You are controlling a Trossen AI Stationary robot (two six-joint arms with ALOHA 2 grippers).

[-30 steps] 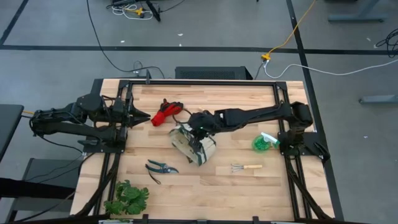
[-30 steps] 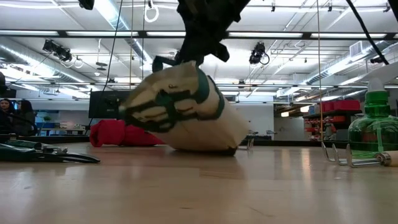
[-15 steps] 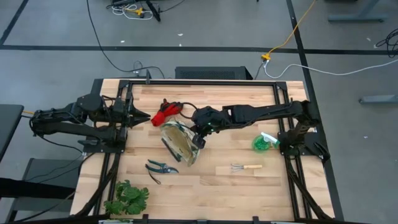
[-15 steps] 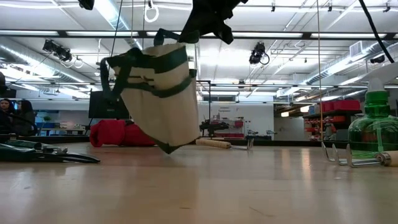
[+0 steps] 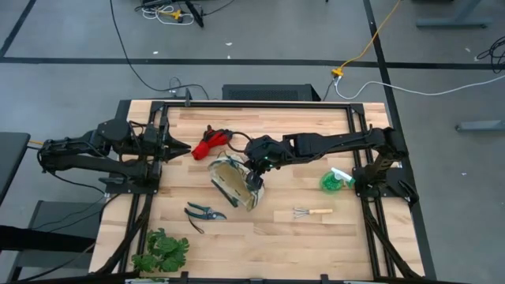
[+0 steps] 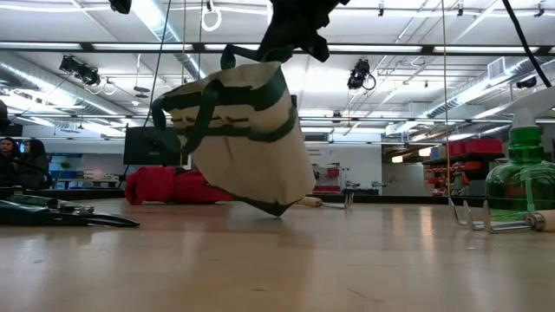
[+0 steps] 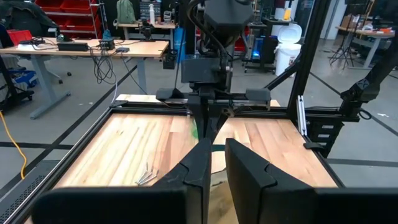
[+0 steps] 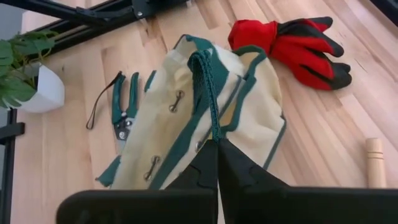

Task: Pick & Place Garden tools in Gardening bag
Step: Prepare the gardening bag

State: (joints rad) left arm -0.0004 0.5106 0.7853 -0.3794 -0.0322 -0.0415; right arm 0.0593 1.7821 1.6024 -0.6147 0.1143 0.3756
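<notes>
Bag swung back, tilted, hanging by handle pinched in right end effector; contents unseen.

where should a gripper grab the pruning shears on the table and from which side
Grip the pruning shears across the dark handles, coming straight down from above. They lie flat on the table, apart from the gardening bag that the right gripper holds, and the thin loop and blades offer poorer purchase.

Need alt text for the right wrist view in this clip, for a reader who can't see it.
The right gripper is shut on the green strap of the gardening bag, which hangs tilted over the wooden table. Beyond it lie the pruning shears, red-and-black gloves and a potted plant.
</notes>
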